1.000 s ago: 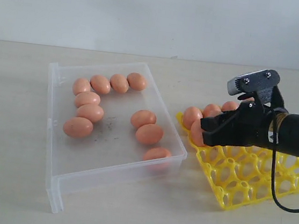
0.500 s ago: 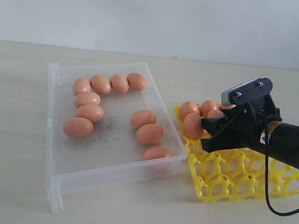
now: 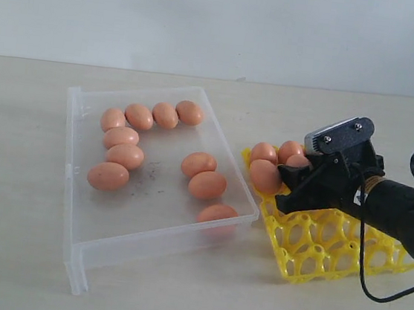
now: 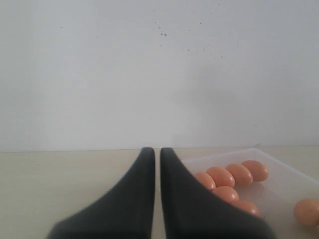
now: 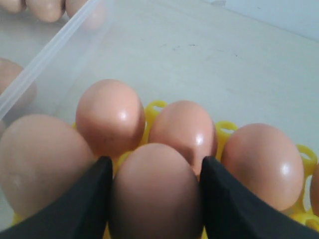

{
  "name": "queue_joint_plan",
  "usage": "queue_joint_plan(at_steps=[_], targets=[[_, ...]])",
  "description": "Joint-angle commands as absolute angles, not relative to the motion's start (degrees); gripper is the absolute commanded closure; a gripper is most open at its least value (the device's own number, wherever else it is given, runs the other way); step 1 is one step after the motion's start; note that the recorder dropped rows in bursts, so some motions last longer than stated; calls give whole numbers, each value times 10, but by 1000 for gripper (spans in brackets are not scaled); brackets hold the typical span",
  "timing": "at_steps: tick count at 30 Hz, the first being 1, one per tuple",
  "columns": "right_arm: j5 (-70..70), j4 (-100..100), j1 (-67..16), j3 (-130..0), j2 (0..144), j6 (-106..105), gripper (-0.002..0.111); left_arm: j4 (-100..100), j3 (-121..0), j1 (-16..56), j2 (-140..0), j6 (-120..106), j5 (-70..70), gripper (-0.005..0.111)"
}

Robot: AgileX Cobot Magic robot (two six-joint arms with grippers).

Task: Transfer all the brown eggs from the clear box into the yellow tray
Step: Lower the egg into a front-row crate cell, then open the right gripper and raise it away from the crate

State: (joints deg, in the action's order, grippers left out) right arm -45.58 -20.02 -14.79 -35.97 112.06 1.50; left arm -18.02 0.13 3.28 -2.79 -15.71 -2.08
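Observation:
The clear box (image 3: 71,156) holds several brown eggs (image 3: 125,155), in a curved row on its left and a short row on its right. Beside the box lies the yellow tray (image 3: 318,247) with a few eggs (image 3: 264,175) in its cups nearest the box. My right gripper (image 3: 290,185) reaches over that end of the tray. In the right wrist view it (image 5: 155,199) is shut on a brown egg (image 5: 155,191), with other eggs (image 5: 110,117) seated close around it. My left gripper (image 4: 154,152) is shut with nothing in it, off to the side of the box (image 4: 284,172).
The tray's cups nearer the front and right (image 3: 346,246) hold no eggs. The box wall (image 5: 47,59) stands close beside the tray's eggs. A black cable (image 3: 393,292) loops below the right arm. The left arm is outside the exterior view.
My right gripper has come down and slightly left over the tray with the egg. The tray has slid and turned a little on the table. The left gripper's earlier state is not shown.

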Motion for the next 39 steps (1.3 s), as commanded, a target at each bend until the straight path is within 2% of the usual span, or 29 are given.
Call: queue_joint_plan(at_steps=[1,6,15,19,29,31,34,38,39], targets=[[-456,-199,-149,-359,1125,13,108,-183,0,34,-30,-160,-30,103],[-456,-184,-149,-359,1125,29,104,-183,0,34,-30,-160,-30,103],[-455,-147,-149,-359,1124,24,58,-183,0,34,-30,-160,-30,103],[-460,-139,-149,-359,1115,20,53,-183,0,34,-30,-160,-30,103],[-381,-123,-149,-359,1035,17,53,-183,0,34,-30,-160,-30,103],[-363,-127,-153,-359,1018,29,56,-183,0,34,-30,-160,-30,103],[-344,-137,-169,-359,997,34,73,-183,0,34,-30,-160,-30,103],[-349,-242,-212,-359,988,109,109,-183,0,34,-30,-160,-30,103],[-352,-257,-225,-361,989,123,108,-183,0,34,-30,-160,-30,103]])
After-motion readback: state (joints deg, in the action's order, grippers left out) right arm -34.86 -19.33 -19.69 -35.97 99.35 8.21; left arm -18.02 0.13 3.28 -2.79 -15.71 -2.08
